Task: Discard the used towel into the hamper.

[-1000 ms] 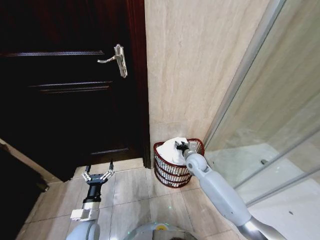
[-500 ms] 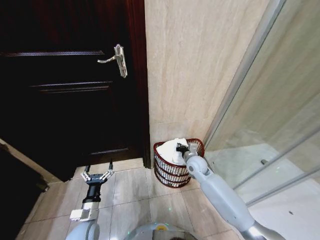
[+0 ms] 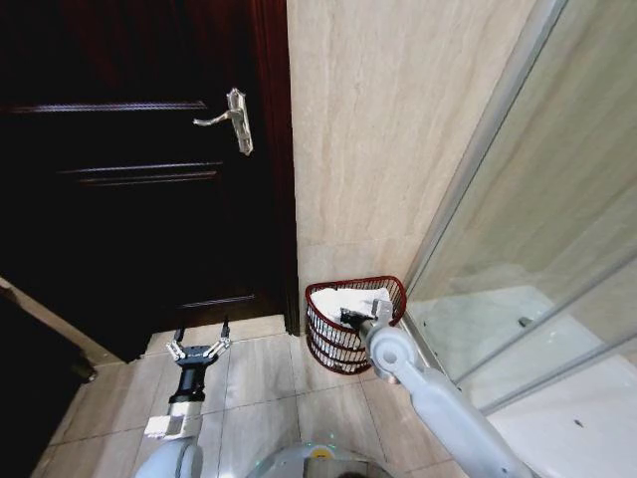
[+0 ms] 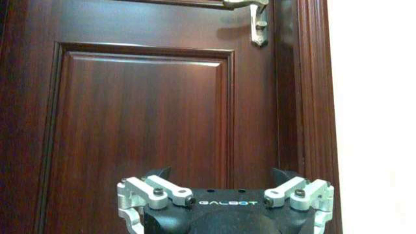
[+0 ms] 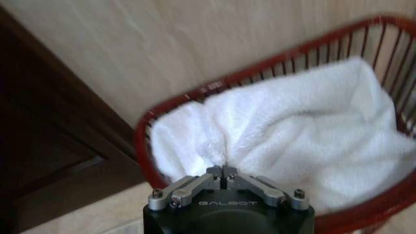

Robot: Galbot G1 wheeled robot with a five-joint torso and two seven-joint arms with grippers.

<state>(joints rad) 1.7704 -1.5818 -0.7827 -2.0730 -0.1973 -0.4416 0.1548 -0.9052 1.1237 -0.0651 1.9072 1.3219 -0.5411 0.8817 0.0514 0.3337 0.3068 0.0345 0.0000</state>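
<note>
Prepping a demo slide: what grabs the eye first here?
The white towel bunched inside the red-brown hamper, which stands in the corner between the tiled wall and the glass shower screen. The right gripper is shut on a fold of the towel at the hamper's rim. The left gripper hangs open, low before the dark wooden door.

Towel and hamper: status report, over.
Right gripper shut on the white towel, at the red hamper's rim. Left gripper open, idle near the dark door. Nothing in the way.
</note>
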